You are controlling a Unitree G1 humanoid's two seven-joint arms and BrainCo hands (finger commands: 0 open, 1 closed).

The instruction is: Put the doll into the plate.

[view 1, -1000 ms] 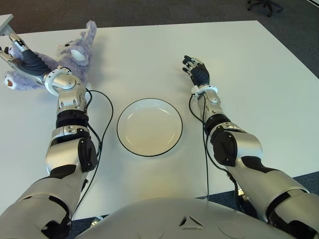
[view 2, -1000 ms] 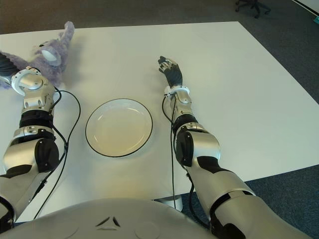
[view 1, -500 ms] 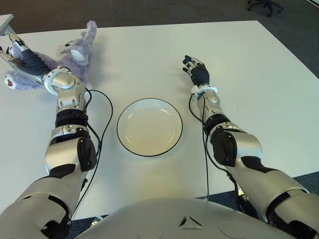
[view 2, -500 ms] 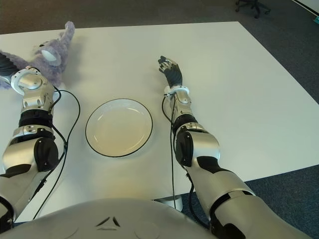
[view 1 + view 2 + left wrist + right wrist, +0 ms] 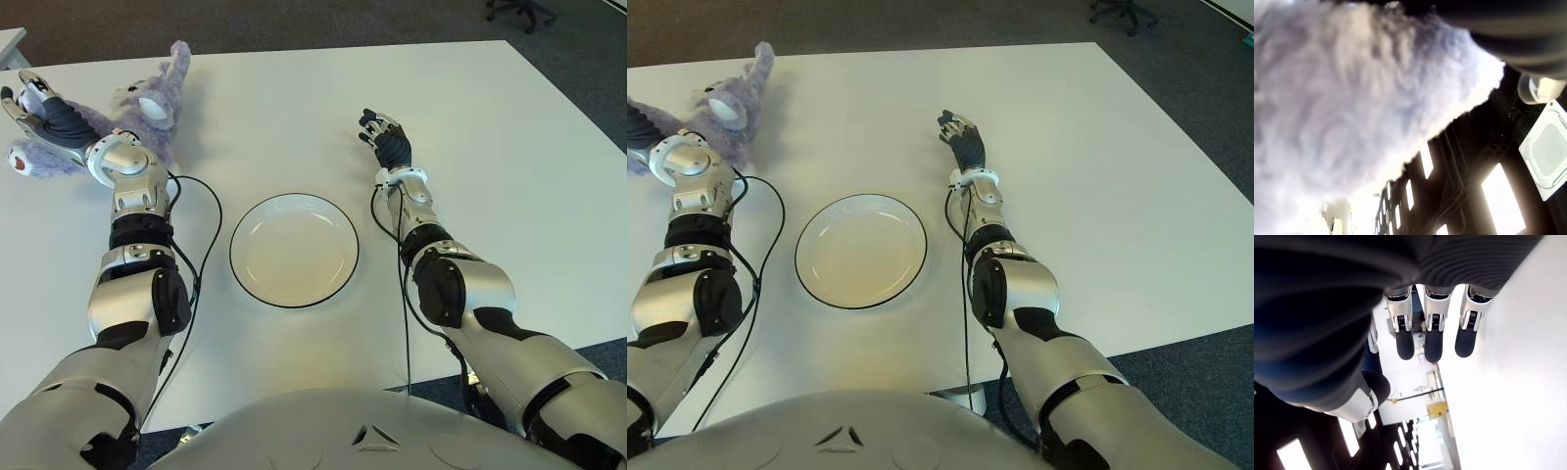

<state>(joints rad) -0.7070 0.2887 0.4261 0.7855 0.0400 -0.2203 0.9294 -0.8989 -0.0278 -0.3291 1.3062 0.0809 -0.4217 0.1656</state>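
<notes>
The left hand (image 5: 44,116) lies over the purple doll (image 5: 137,108), fingers apart, maybe touching its fur. The plate (image 5: 294,249) is well apart. The right hand (image 5: 387,137) shows beside the plate on its right, fingers apart.

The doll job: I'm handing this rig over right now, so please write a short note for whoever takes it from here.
Left hand: over the purple doll at the table's far left, fingers spread, no grasp visible. The left wrist view is filled with the doll's fur.
Right hand: idle and open, holding nothing, showing beyond and to the right of the plate.
Doll: lying on the white table, well away from the plate.
Plate: in front of the robot, nothing in it.
Done: the left hand has reached the doll.
Left: grasp the doll, carry it to the plate, release it there.
</notes>
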